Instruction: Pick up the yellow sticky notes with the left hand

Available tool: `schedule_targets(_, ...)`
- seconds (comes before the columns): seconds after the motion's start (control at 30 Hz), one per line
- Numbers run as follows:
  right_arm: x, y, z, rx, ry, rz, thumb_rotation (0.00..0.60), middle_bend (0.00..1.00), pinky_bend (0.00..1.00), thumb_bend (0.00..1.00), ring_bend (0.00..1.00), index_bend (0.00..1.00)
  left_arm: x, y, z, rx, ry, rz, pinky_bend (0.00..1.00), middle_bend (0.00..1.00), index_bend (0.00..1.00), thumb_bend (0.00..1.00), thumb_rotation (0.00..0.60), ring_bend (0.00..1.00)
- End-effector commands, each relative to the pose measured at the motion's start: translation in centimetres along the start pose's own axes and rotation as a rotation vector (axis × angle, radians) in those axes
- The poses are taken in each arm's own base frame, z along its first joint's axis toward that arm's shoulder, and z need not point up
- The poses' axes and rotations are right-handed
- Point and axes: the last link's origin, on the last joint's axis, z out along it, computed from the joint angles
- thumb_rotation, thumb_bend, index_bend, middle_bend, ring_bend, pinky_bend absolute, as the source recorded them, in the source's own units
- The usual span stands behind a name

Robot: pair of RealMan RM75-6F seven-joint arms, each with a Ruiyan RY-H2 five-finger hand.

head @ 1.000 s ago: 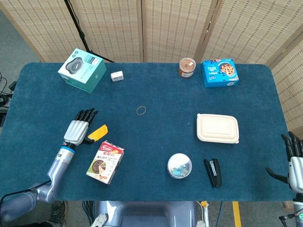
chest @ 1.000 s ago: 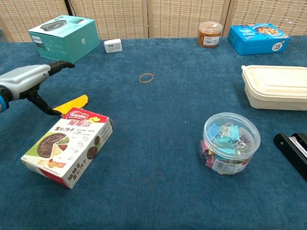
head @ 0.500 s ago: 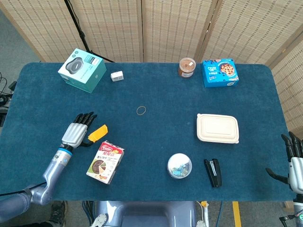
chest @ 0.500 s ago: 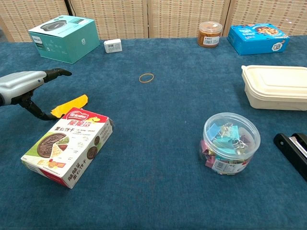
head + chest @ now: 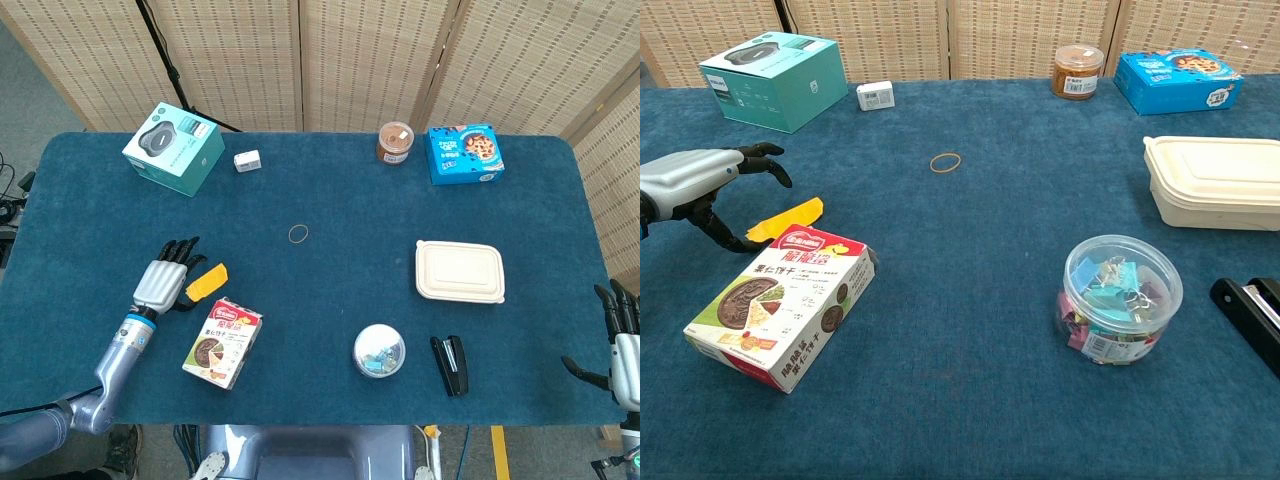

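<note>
The yellow notes [image 5: 207, 281] lie flat on the blue desk [image 5: 330, 300], near its left front, with one corner just beside the top edge of the biscuit box [image 5: 223, 342]; in the chest view the pad [image 5: 786, 219] reads as a thin, slightly curved slab, bright against the fuzzy cloth, and probably too low to grasp from the side without sliding a fingertip under an edge. The left hand [image 5: 160, 281] sits immediately to the left of the pad, palm down, its silver back smooth and hard, its dark fingers [image 5: 762, 160] apart and arched over empty space while the thumb reaches down to the cloth at the pad's near corner; it holds nothing, and whether the thumb actually touches the paper cannot be told. That posture looks like a pinch being set up, thumb below and fingers above. The box, glossy printed card lying on its back, crowds the pad's near side, so an approach from the left seems the reason for the hand's place. The right hand [image 5: 620, 350] waits at the far right edge of the desk, fingers spread and empty, well apart from everything, since the task does not call on it.
</note>
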Motion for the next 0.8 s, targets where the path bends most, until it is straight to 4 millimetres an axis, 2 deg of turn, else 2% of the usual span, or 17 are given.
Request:
schedule_targets(0.03,-0.04,0.0,0.01,0.001,-0.001,-0.001,0.6,0.0,0.0,0.0,0.0,0.0,-0.03,-0.11,-0.08,0.004,-0.004,0.005,0.0,0.0,0.31,0.27,0.6,0.0)
schedule_targets(0.23,-0.05,0.01,-0.01,0.001,-0.003,0.001,0.6,0.0,0.0,0.0,0.0,0.0,-0.02,-0.2,-0.09,0.008,-0.016,0.005,0.0,0.0,0.37,0.34,0.6,0.0)
schedule_targets(0.6,0.0,0.09,-0.03,0.001,-0.005,0.006,0.6,0.0,0.0,0.0,0.0,0.0,-0.17,0.12,-0.23,0.002,-0.029,0.006,0.0,0.0,0.48,0.35,0.6,0.0)
schedule_targets(0.8,0.04,0.12,-0.04,0.002,-0.006,0.008,0.6,0.0,0.0,0.0,0.0,0.0,-0.3,0.26,-0.2,0.004,-0.036,0.016,0.0,0.0,0.52,0.41,0.6,0.0)
